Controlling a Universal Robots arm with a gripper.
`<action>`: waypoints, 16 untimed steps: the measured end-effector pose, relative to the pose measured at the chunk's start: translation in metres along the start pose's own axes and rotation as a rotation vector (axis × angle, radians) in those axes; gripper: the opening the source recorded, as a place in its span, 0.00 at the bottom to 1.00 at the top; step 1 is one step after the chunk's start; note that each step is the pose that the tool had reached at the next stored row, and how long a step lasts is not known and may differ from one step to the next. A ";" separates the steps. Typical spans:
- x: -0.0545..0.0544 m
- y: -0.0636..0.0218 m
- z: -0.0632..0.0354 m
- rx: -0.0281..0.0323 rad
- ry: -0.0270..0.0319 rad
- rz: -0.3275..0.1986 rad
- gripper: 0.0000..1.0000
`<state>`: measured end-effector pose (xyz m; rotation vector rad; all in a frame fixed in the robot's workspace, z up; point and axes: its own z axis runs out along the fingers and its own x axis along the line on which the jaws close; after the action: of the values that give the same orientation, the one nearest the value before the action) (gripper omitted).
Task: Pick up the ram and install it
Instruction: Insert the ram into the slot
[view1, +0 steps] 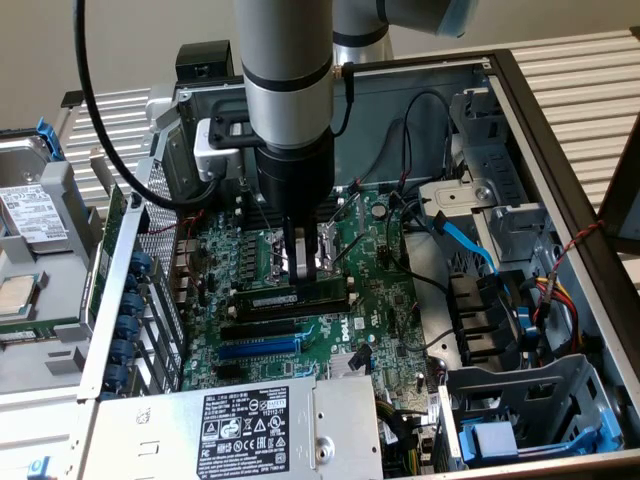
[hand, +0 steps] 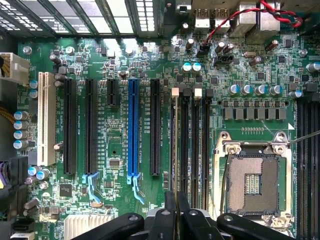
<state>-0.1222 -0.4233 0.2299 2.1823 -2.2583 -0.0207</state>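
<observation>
- At the exterior view's left, a hard drive (view1: 30, 215) sits outside the open computer case (view1: 560, 150), well apart from the work.
- Further right, the power supply (view1: 245, 430) with its white-on-black label lies along the near edge. The blue expansion slot (view1: 258, 350) (hand: 133, 130) lies between it and the memory slots (view1: 300, 308) (hand: 200, 145).
- Mid-picture, the claw (view1: 303, 275) (hand: 175, 212) reaches straight down to the motherboard (view1: 385, 300) (hand: 115, 145). Its fingers are drawn together and clamped on the ram (view1: 275, 294) (hand: 174, 140).
- The ram is directly under the claw, standing on edge. Its long axis lies along the black memory slots, and it is at the slot nearest the expansion slots.
- I judge it lined up with that slot, but whether it is pressed fully home I cannot tell.
- From the wrist view the ram is edge-on, a thin dark line with a pale upper edge. From the exterior view it is a low dark green strip; its chips and label are too small to make out.
- On the ram's other side is the open CPU socket (hand: 250, 182).
- At the exterior view's right, a blue cable (view1: 470, 245) runs by the drive bays.
</observation>
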 end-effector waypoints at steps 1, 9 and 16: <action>0.000 0.0000 0.0003 0.0005 0.0001 0.000 0.13; 0.000 0.0002 0.0016 0.0021 0.0000 0.000 0.13; 0.000 0.0005 0.0024 0.0025 -0.0002 0.000 0.13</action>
<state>-0.1227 -0.4231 0.2275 2.1835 -2.2596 -0.0181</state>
